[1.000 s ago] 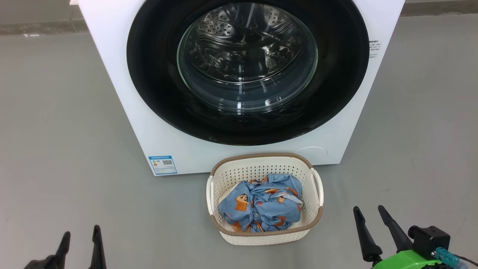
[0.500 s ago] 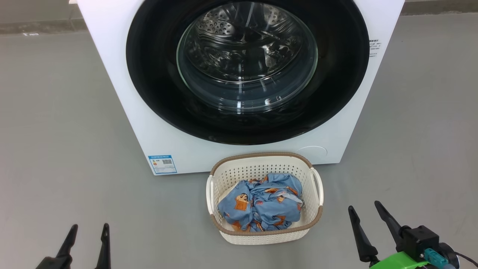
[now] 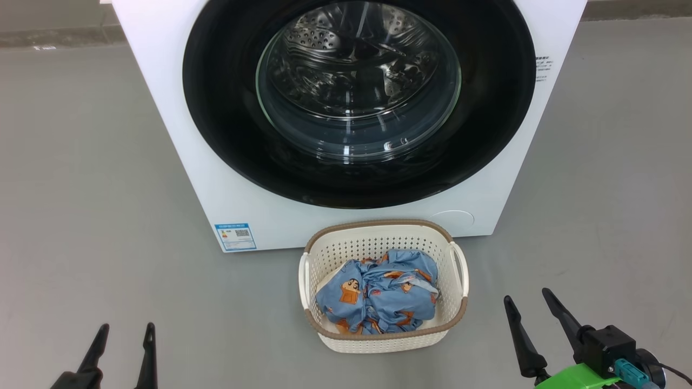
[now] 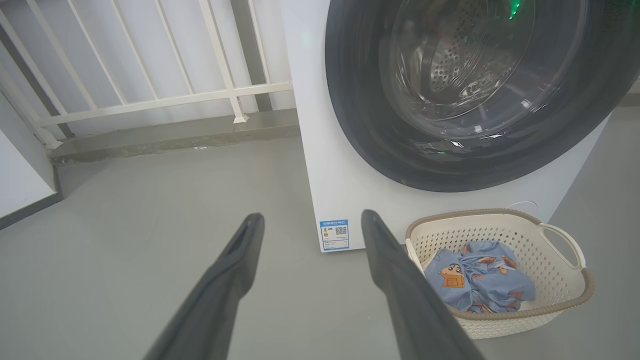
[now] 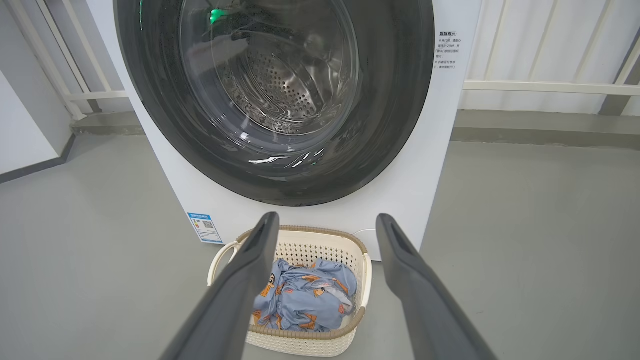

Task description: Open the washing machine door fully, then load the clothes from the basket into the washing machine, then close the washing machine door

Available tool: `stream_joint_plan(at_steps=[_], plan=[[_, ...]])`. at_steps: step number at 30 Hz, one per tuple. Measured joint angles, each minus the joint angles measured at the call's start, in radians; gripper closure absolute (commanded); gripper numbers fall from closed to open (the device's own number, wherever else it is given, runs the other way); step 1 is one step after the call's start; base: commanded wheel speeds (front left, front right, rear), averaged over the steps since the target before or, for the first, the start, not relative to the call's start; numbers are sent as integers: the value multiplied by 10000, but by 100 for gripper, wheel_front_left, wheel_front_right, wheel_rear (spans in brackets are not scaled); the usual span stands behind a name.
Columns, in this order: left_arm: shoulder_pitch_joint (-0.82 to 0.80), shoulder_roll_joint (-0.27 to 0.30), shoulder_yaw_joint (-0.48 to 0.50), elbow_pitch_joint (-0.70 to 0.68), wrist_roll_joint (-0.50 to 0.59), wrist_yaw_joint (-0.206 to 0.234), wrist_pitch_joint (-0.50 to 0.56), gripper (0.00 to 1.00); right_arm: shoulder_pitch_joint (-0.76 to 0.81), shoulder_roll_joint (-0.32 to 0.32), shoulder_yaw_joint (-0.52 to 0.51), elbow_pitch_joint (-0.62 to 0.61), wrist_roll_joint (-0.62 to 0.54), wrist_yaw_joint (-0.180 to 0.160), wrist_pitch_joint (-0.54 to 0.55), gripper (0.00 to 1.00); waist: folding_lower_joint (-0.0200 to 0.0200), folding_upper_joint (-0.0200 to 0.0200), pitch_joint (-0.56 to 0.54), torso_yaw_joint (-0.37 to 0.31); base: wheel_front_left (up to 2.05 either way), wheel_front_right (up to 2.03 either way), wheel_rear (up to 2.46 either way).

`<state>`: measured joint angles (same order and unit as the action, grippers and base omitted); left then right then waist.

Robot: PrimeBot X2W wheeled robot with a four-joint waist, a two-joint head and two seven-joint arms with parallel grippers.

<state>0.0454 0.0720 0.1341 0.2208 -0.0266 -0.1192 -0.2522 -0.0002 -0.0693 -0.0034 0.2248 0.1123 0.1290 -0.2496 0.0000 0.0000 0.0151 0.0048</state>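
Left claw (image 3: pixel 127 325), right claw (image 3: pixel 526 294): spread, empty

Stock stands at one washing machine (image 3: pixel 162 81), one washing machine door (image 3: pixel 227 108), one basket (image 3: pixel 378 343), one heap of clothes (image 3: pixel 378 297), one blue label sticker (image 3: pixel 235 237) and two grippers, left gripper (image 3: pixel 127 325) and right gripper (image 3: pixel 526 294).

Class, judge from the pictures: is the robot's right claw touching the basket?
Apart. The head view shows grey floor between the open right claw and the basket.
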Motion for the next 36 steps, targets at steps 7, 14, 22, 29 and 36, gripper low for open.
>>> stream_joint_plan(at_steps=[7, 14, 22, 29, 36], plan=[[0, 0, 46, 2, -2, -12, -4, 0, 1, 0, -38, -6, 0, 0, 0, 0, 0, 1, -19, -2, 0, 0, 0], [0, -4, 58, 13, -2, -13, -4, 0, 7, 6, -69, -6, 2, 0, 0, 0, 0, 1, -42, -1, 0, 0, 0], [0, -15, 109, 25, -8, -44, -6, 0, 11, 13, -222, -15, 35, 0, 0, 0, 0, 0, -17, -3, 0, 0, 0], [0, -31, 155, 29, -8, -46, -21, 0, 14, 19, -244, -29, 35, 0, 0, 0, 0, 0, -26, -15, 0, 0, 0], [-1, -69, 186, 63, -75, -88, -29, 0, 16, 23, -240, -40, 35, 0, 0, 0, 0, 0, -12, -10, 5, 6, -11]])
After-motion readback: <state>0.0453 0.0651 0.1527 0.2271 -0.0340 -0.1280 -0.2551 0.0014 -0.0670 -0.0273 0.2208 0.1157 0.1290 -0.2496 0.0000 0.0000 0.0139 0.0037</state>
